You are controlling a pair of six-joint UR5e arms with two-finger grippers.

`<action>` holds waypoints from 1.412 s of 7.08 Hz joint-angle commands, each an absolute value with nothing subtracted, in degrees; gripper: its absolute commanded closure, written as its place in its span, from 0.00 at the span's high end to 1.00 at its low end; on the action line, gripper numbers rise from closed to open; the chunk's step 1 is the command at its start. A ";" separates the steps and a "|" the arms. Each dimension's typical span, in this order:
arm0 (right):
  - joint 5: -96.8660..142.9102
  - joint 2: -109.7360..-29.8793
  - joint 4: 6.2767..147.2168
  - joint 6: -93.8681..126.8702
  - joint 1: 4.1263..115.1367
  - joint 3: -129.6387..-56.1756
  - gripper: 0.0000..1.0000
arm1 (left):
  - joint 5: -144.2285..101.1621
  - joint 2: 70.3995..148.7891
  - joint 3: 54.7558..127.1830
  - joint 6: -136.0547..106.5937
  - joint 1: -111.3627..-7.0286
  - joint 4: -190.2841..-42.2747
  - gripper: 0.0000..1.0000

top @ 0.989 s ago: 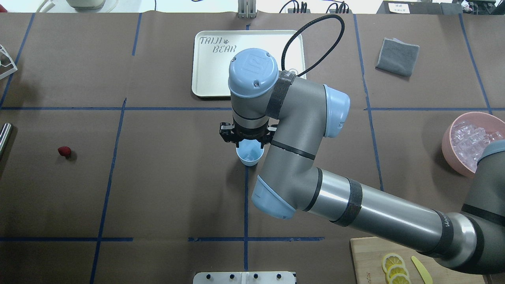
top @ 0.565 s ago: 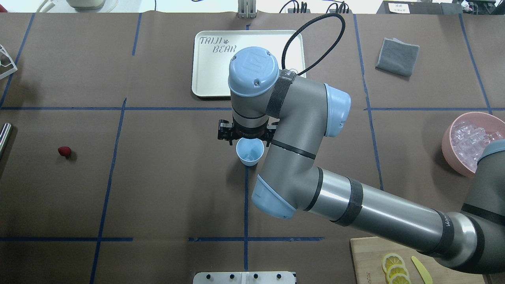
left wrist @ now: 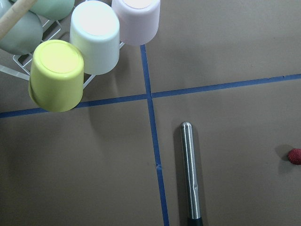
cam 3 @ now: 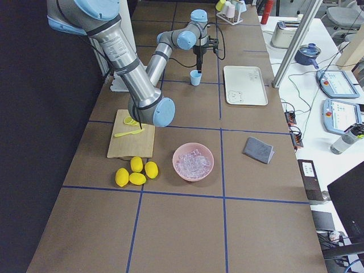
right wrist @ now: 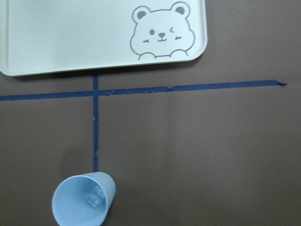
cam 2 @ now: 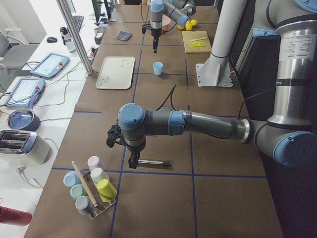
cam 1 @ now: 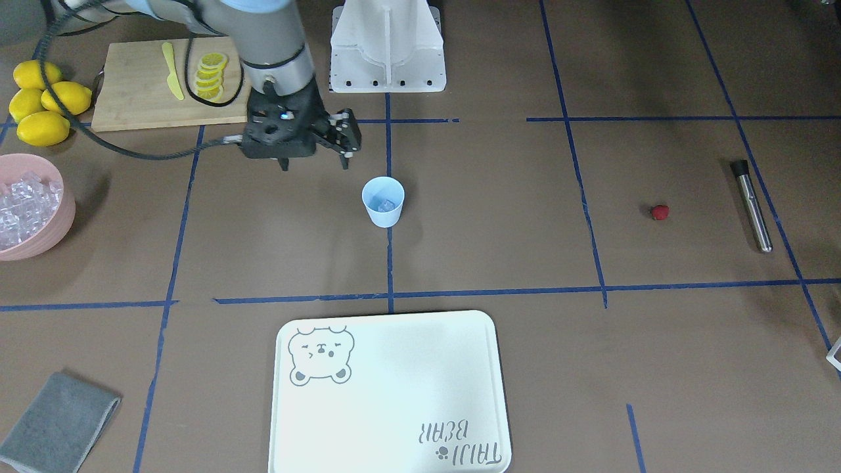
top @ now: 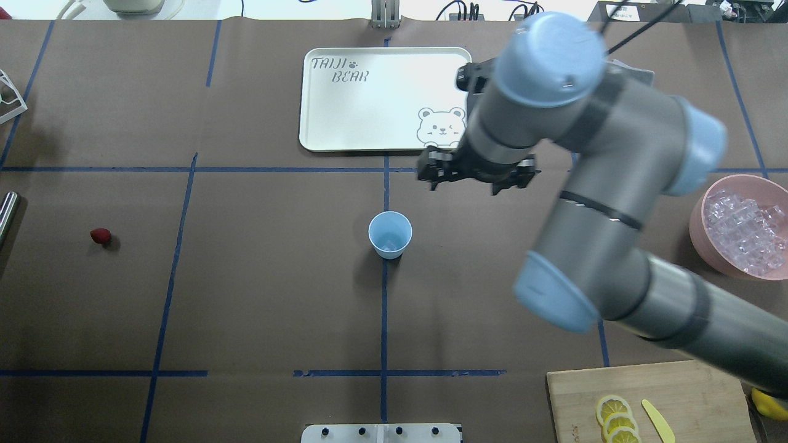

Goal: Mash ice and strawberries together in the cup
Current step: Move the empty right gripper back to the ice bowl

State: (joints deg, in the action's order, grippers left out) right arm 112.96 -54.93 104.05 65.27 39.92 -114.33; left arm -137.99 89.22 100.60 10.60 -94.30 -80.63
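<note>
The pale-blue cup (top: 389, 234) (cam 1: 383, 202) (right wrist: 83, 200) stands upright at the table's middle with a cube of ice (right wrist: 94, 200) at its bottom. More ice (top: 742, 227) fills the pink bowl (top: 697, 215) at the right. The strawberry (top: 100, 235) (cam 1: 659, 211) (left wrist: 295, 156) lies alone at the far left. My right gripper (top: 475, 178) (cam 1: 314, 163) hangs open and empty, above the table to the right of the cup. My left gripper (cam 2: 124, 151) shows only in the exterior left view, over a metal rod (left wrist: 190, 174). I cannot tell if it is open or shut.
A white bear tray (top: 345, 117) lies behind the cup. A grey cloth (cam 1: 59, 410), a cutting board (top: 689, 394) with lemon slices, and whole lemons (cam 1: 39, 102) sit on the right side. A rack of cups (left wrist: 94, 37) stands beyond the rod.
My right gripper has risen from directly over the cup and swung right. The cup is now uncovered.
</note>
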 commanded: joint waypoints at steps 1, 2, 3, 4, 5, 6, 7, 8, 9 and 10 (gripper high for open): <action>113.91 -70.32 103.72 56.73 44.81 -127.91 0.99 | -137.81 89.12 101.59 10.55 -94.31 -80.60 1.00; 114.08 -77.53 101.45 53.47 46.83 -131.88 0.99 | -137.81 89.03 102.47 10.55 -94.31 -80.16 1.00; 118.87 -86.57 94.20 48.30 51.46 -132.62 0.99 | -137.90 88.69 102.83 9.24 -94.31 -80.24 1.00; 125.96 -94.75 85.69 40.33 58.90 -130.10 0.99 | -137.90 88.59 103.53 8.62 -94.31 -80.24 1.00; 128.73 -100.66 81.08 32.08 63.85 -126.60 0.99 | -137.81 87.81 104.49 8.61 -94.31 -80.24 1.00; 128.76 -103.33 80.08 24.95 67.12 -123.69 0.99 | -137.81 87.28 105.55 8.53 -94.31 -80.16 1.00; 128.32 -106.40 79.98 21.57 67.93 -122.88 0.99 | -137.90 86.75 106.25 8.44 -94.31 -80.16 1.00; 128.23 -106.61 79.98 21.45 67.94 -121.39 0.99 | -137.90 86.75 106.26 8.35 -94.31 -80.16 1.00; 128.15 -105.83 79.98 21.79 67.77 -119.11 0.99 | -137.90 86.75 106.26 7.91 -94.31 -80.16 1.00; 128.14 -104.95 79.98 21.71 67.68 -116.48 0.99 | -137.90 86.75 106.35 7.91 -94.31 -80.16 1.00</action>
State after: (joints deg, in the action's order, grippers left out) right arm 128.18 -105.64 80.03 21.90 67.70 -119.34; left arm -137.90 86.78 106.25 8.07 -94.31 -80.16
